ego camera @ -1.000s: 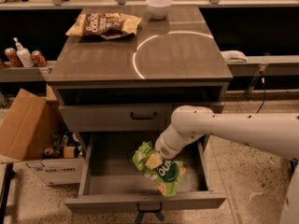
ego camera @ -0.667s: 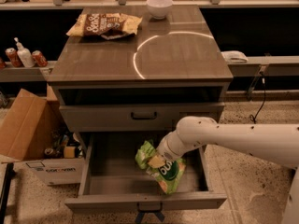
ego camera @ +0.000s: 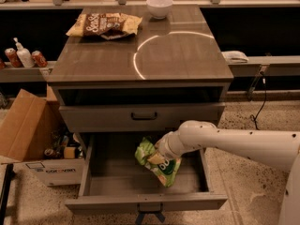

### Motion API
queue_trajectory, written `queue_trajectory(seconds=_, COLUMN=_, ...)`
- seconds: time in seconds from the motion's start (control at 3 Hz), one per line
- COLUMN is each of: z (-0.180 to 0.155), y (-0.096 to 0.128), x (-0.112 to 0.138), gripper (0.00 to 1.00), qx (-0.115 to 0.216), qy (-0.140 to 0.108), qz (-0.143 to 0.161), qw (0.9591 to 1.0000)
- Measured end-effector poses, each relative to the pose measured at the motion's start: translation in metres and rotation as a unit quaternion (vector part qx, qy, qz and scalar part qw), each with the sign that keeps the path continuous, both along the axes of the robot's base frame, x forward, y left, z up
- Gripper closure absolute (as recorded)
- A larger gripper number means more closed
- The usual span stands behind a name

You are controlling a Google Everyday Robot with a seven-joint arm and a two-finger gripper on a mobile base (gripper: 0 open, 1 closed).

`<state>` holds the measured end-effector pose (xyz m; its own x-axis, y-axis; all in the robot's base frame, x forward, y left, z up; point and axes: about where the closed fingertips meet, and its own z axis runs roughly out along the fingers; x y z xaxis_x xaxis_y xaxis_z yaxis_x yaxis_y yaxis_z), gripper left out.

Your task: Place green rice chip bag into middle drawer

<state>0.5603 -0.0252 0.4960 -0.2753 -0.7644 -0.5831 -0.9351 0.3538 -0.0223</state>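
Pincer (ego camera: 161, 150) at the tip of my white arm reaches in from the right, low inside the wide grey wood-grain middle drawer (ego camera: 112, 178), which stands pulled out at the foot of the cabinet. It meets the crinkly bright green rice chip bag (ego camera: 163, 167) at the bag's upper part. It is still clamped on the bag.

The bag sits within the drawer's walls, right of centre. Its long axis tilts from upper left down to lower right, and its lower end points toward the drawer's front edge. From the pincer the bag lies just below and slightly left. I cannot tell whether its bottom touches the drawer floor. My judgement is that letting go depends on that gap.

White lettering on the green bag is too creased to read. The closed grey drawer front with a black bar handle (ego camera: 144, 116) is above. On the worktop (ego camera: 183, 55) lies a beige-and-brown chip bag (ego camera: 104, 25), whose white script I cannot read with certainty.
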Motion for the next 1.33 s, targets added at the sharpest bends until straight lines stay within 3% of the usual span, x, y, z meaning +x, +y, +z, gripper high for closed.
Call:
queue_trajectory(seconds=0.67, z=-0.029, y=0.005, x=0.013, gripper=0.59, qx=0.024, qy=0.015, qz=0.003, qw=0.9996)
queue_trajectory(seconds=1.33, z=-0.037, y=-0.001, x=0.014, gripper=0.11, qx=0.035, qy=0.027, qz=-0.012, qw=0.9990)
